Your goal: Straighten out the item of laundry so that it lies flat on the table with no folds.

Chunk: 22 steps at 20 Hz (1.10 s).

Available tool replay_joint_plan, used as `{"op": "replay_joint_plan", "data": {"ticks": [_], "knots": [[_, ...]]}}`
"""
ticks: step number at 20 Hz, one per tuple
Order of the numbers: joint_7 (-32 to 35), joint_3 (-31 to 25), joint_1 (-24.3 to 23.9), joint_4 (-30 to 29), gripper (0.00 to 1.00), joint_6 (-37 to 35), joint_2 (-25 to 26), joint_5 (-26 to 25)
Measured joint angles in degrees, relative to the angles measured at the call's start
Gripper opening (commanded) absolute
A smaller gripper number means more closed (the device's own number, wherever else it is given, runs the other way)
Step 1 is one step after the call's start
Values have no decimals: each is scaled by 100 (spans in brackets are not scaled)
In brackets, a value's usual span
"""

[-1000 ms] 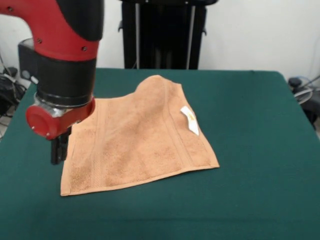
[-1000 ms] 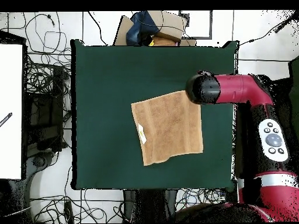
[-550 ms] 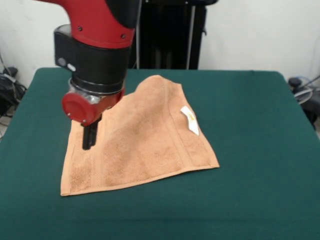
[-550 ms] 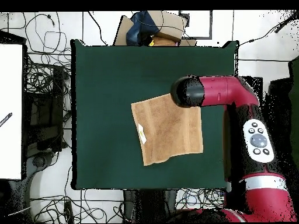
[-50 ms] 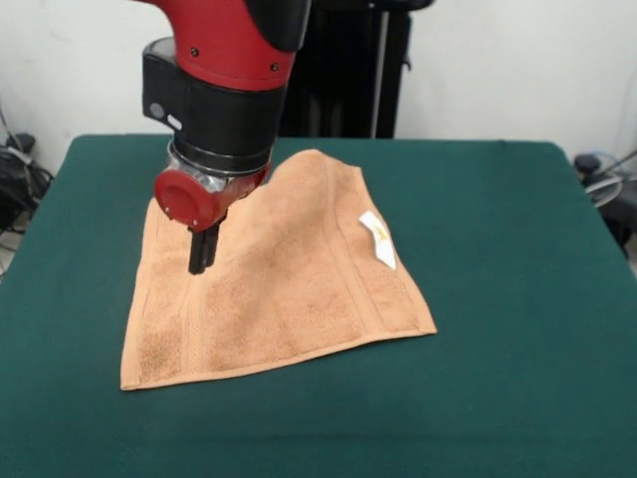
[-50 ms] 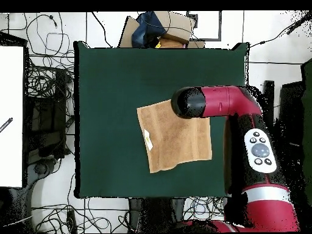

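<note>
Hovering low over the towel (image 5: 274,284), the gripper (image 5: 202,254) looks narrow and empty, though I cannot tell how far apart its fingers stand.

Thick orange-brown terry, roughly square with stripe bands and a white tag (image 5: 378,240), lies mid-table (image 5: 518,349), humped at the far edge; pinching both layers risks dragging the fold along.

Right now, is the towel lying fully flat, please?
No. The towel is mostly spread, but its far edge humps up off the table.
</note>
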<state>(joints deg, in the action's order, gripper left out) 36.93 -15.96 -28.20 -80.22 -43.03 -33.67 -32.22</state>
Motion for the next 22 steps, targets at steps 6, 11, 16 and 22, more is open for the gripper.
{"op": "replay_joint_plan", "data": {"ticks": [6,11,16,22], "knots": [[159,319,277,-207,0,2,-1,153],[480,504,512,-346,0,116,40,319],[798,628,696,-439,0,338,88,417],[1093,640,795,-442,0,670,270,581]]}}
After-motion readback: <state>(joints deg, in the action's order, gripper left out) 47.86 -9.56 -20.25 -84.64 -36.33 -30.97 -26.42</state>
